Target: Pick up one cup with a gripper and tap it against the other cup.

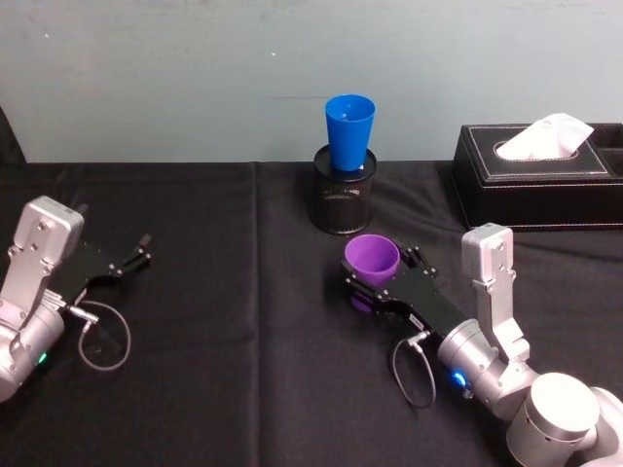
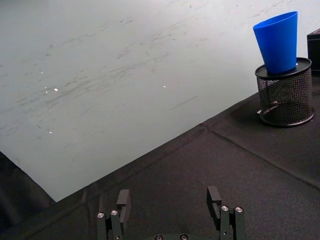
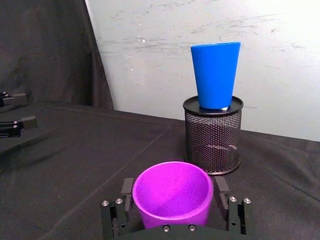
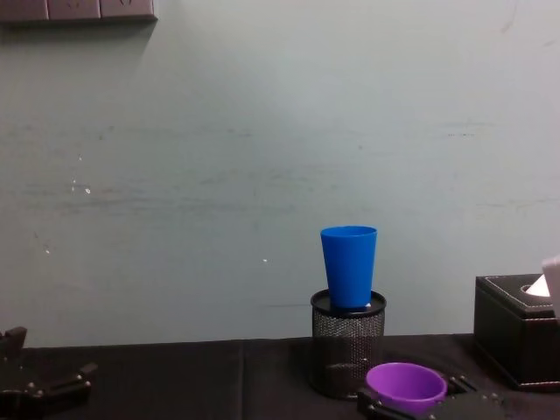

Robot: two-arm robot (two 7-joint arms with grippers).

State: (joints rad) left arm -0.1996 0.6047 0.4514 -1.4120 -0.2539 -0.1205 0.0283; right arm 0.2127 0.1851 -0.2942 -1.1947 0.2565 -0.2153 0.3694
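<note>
The purple cup (image 1: 372, 258) (image 3: 172, 192) (image 4: 405, 385) stands upright, mouth up, between the fingers of my right gripper (image 1: 382, 265) (image 3: 173, 190), which is open around it right of the table's centre. The blue cup (image 1: 349, 131) (image 2: 277, 42) (image 3: 215, 75) (image 4: 348, 267) stands upright with its base on the flat closed top of an upturned black wire-mesh pen pot (image 1: 343, 199) (image 3: 212, 135), a short way beyond the purple cup. The two cups are apart. My left gripper (image 1: 136, 251) (image 2: 169, 200) rests open over the cloth at the far left, holding nothing.
A black tissue box (image 1: 540, 175) (image 4: 516, 328) with a white tissue sits at the back right. A black cloth (image 1: 234, 370) covers the table, and a pale wall (image 1: 195, 78) rises close behind the pen pot.
</note>
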